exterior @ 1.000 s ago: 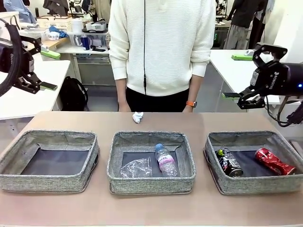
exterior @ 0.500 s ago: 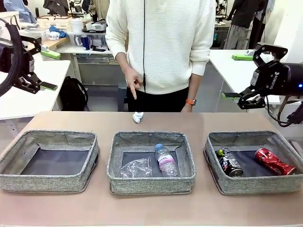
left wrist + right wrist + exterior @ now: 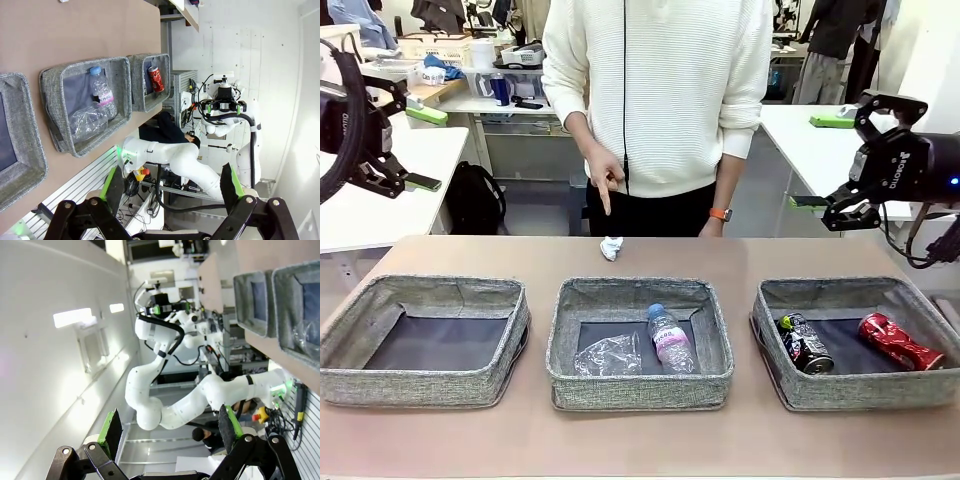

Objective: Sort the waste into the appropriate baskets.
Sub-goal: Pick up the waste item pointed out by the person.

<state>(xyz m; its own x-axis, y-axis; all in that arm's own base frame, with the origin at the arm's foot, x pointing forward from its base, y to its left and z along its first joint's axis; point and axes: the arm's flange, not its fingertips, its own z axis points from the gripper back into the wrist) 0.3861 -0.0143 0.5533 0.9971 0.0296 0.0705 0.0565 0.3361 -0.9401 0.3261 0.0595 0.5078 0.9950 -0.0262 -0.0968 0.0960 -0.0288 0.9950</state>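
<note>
Brown table [image 3: 640,440] bears three baskets [image 3: 425,340]; both end effectors [image 3: 170,187] [image 3: 170,427] released; cluttered, perhaps laboratory, room.

A brown counter [image 3: 640,440] carried the things. Three grey woven baskets were set on it in a row along the near side, well apart from one another: the left basket [image 3: 420,385], the middle basket [image 3: 638,385] and the right basket [image 3: 860,392]. A small white paper wad [image 3: 611,247] lay directly on the counter near its far edge, beyond the middle basket and slightly to the left of its centre, touching no basket.
</note>
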